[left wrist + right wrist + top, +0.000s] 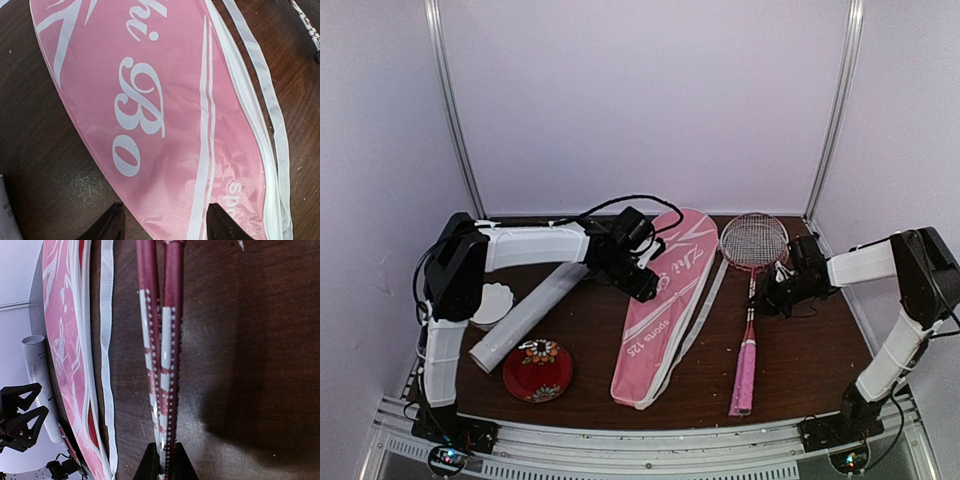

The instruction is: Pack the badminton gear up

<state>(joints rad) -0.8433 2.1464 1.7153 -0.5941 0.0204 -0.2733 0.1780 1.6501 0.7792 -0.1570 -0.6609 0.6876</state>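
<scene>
The right claw (162,464) is pinched shut on the thin shafts of the two racquets (161,340). They lie side by side on the tabletop (250,365), near the pink bag (150,100). The left claw (165,225) hangs partly open and holds nothing, straddling the bag's outer edge. The step looks like opening the bag. Pinch only the top layer and lift gently, so the racquets can slide in.
</scene>
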